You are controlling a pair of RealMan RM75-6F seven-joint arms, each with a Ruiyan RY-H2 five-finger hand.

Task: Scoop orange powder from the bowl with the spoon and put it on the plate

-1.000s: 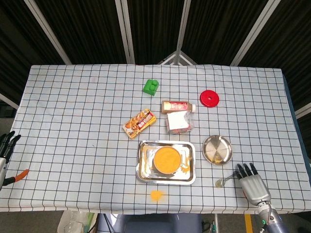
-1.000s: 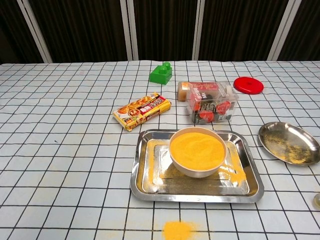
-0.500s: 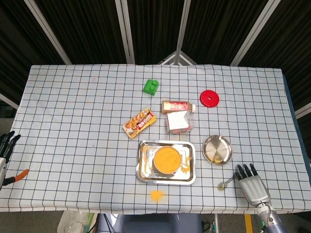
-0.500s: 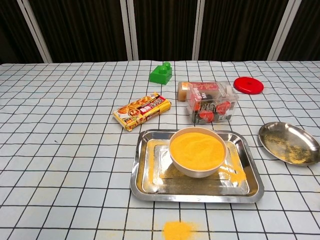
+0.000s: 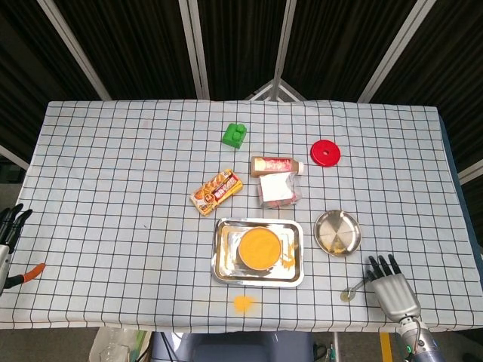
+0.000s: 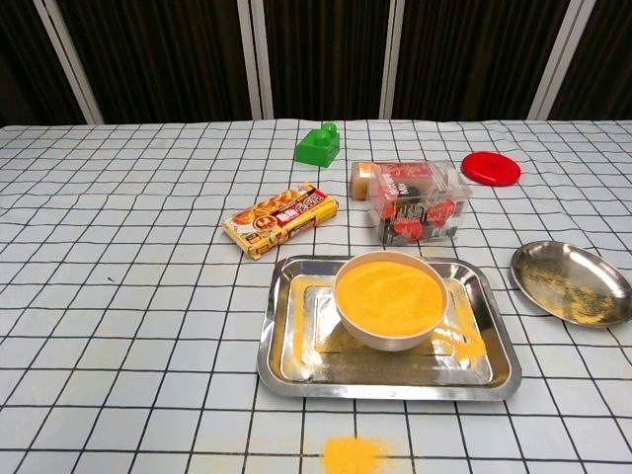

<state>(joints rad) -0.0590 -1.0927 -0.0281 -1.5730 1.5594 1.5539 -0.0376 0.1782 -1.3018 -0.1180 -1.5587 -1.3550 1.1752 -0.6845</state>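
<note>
A white bowl (image 5: 259, 248) (image 6: 389, 299) heaped with orange powder stands in a steel tray (image 5: 221, 268) (image 6: 494, 375). To its right lies the round steel plate (image 5: 337, 232) (image 6: 573, 281), dusted with a little powder. The spoon (image 5: 352, 290) is near the table's front edge, its handle running under the fingers of my right hand (image 5: 392, 290). That hand's fingers point away from me, and the spoon travels with it. My left hand (image 5: 9, 230) hangs off the table's left edge, fingers apart and holding nothing. The chest view shows neither hand.
Behind the tray lie a snack packet (image 5: 216, 191), a clear box of red items (image 5: 279, 189), a bottle on its side (image 5: 276, 164), a green block (image 5: 235, 134) and a red lid (image 5: 325, 153). Spilled orange powder (image 5: 242, 302) (image 6: 353, 454) sits in front of the tray. My left hand's orange-tipped thumb (image 5: 32, 271) pokes in at the left edge.
My right hand has slid back toward the table's front edge, and the spoon has moved with it, out of the chest view. The left hand has not moved.
</note>
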